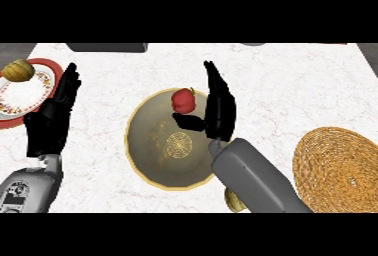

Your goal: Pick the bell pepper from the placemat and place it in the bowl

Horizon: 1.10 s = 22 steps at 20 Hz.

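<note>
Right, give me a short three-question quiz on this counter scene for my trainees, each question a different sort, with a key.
1. Fill in: the red pepper shows within the rim of the ____, beside the right hand.
2. What lies at the view's far right? A kettle; B woven placemat; C cutting board.
3. True or false: the left hand is open, fingers up, beside the patterned plate.
Key: 1 bowl; 2 B; 3 true.

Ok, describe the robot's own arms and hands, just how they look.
The left forearm and right forearm are smooth, rounded grey shells; the left shows small dark markings. The left hand and right hand are both black, long and slender. No cables show.
</note>
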Each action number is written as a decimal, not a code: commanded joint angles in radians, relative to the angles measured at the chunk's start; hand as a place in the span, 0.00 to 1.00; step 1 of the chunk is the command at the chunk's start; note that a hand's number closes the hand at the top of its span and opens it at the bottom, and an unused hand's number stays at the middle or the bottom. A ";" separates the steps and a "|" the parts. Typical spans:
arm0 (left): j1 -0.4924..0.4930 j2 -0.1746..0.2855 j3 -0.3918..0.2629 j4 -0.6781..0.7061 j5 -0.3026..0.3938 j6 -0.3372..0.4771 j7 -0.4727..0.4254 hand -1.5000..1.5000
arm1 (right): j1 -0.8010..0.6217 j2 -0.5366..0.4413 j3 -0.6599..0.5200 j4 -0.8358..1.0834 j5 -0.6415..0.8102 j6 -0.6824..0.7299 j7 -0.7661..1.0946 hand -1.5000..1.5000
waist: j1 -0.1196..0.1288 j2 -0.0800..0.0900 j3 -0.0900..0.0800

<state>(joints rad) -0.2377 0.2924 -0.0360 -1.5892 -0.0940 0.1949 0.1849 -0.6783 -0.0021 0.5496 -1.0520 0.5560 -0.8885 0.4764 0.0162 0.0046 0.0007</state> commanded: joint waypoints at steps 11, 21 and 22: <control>0.081 -0.045 0.005 -0.012 -0.037 0.012 -0.040 0.50 | 0.530 -0.203 0.025 -0.724 -0.222 0.129 -0.167 0.00 | -0.033 -0.010 -0.001; 0.005 -0.027 0.054 -0.003 -0.036 -0.041 0.017 0.50 | 0.894 -0.342 0.018 -0.865 -0.422 0.213 -0.572 0.00 | -0.023 -0.005 0.000; 0.033 -0.046 0.049 0.005 -0.046 -0.034 -0.034 0.50 | 0.929 -0.345 0.057 -0.928 -0.350 0.207 -0.523 0.00 | -0.023 -0.006 0.000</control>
<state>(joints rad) -0.2050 0.2633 0.0112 -1.5992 -0.1245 0.1627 0.1742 0.1294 -0.3126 0.5914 -1.9148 0.2262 -0.7003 0.0475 -0.0078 -0.0015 0.0005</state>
